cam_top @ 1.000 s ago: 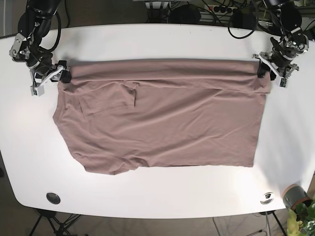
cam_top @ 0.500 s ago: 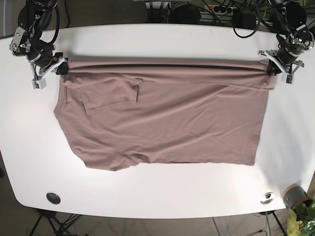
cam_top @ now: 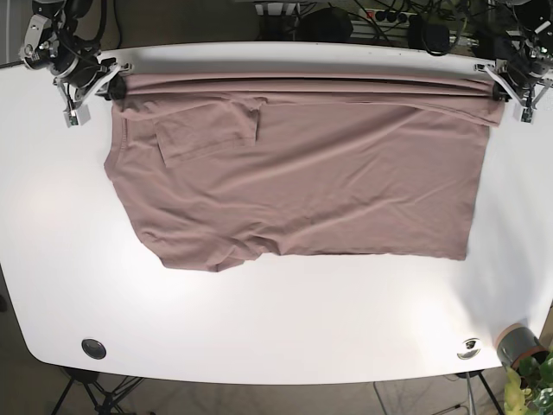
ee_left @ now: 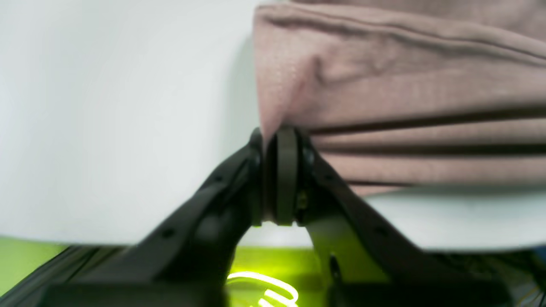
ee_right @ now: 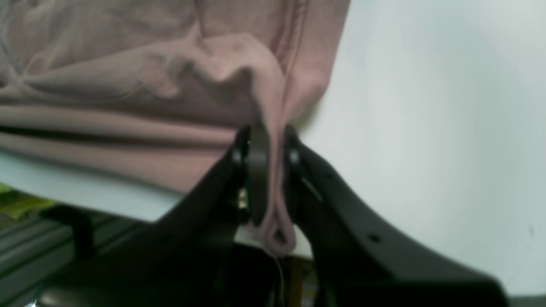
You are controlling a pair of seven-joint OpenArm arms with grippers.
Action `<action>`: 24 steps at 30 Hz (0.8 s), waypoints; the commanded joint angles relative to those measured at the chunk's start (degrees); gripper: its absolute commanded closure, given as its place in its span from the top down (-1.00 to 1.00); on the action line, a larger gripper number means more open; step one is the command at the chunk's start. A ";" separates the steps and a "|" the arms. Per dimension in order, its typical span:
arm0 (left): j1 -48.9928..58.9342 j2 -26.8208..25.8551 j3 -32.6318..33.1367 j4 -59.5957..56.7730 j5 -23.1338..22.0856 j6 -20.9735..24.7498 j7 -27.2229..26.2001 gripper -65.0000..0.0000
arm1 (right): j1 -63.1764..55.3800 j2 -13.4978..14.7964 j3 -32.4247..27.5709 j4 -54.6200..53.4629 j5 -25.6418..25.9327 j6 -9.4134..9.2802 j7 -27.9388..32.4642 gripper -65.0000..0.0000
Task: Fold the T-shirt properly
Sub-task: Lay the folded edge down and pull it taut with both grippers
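Observation:
A dusty-pink T-shirt point(cam_top: 302, 173) lies spread on the white table point(cam_top: 276, 320), its far edge pulled taut in a straight fold near the table's back edge. My left gripper point(cam_top: 499, 91) is shut on the shirt's far right corner; in the left wrist view the fingers point(ee_left: 286, 170) pinch the cloth point(ee_left: 384, 94). My right gripper point(cam_top: 114, 86) is shut on the far left corner; in the right wrist view the fingers point(ee_right: 256, 170) clamp a bunched fold of cloth point(ee_right: 170, 98). A folded sleeve point(cam_top: 203, 130) lies on the shirt's upper left.
Cables and dark equipment point(cam_top: 363, 19) lie beyond the table's back edge. A round black insert point(cam_top: 93, 348) sits at the front left and a metal one point(cam_top: 469, 347) at the front right. A potted plant point(cam_top: 523, 354) stands off the front right corner.
Both grippers have moved toward the table's back edge, dragging the shirt's folded far edge and the whole shirt with them. The shirt now lies farther back and is stretched flatter.

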 commanded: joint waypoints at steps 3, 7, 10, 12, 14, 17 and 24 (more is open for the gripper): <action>1.69 -0.12 -0.65 5.44 0.11 0.75 0.88 -0.41 | -1.79 1.18 0.78 1.88 -0.39 -0.38 1.00 -0.92; 1.78 1.46 -1.09 8.87 0.29 0.75 2.02 -0.20 | -1.97 1.09 0.78 1.88 -0.39 -0.38 1.00 -0.88; 2.74 1.38 -1.01 10.80 -0.15 0.75 3.34 -0.14 | -1.97 1.09 0.78 1.88 -0.39 -0.38 1.00 -0.56; 2.92 1.38 -1.01 12.83 -0.24 0.75 4.57 -0.10 | -1.97 1.09 0.87 1.96 -0.39 -0.38 1.00 -0.23; 2.92 1.46 -1.01 15.46 -0.24 0.75 5.98 -0.06 | -2.06 1.09 1.31 2.32 -0.39 -0.38 1.00 0.10; 3.18 1.38 -1.01 19.24 -2.35 0.75 8.00 0.03 | -2.14 0.21 2.62 4.86 -0.31 -0.30 1.00 0.40; 2.92 1.29 -1.18 22.23 -6.57 0.75 9.40 0.08 | -1.53 -2.51 5.09 9.96 -0.31 3.05 1.00 0.41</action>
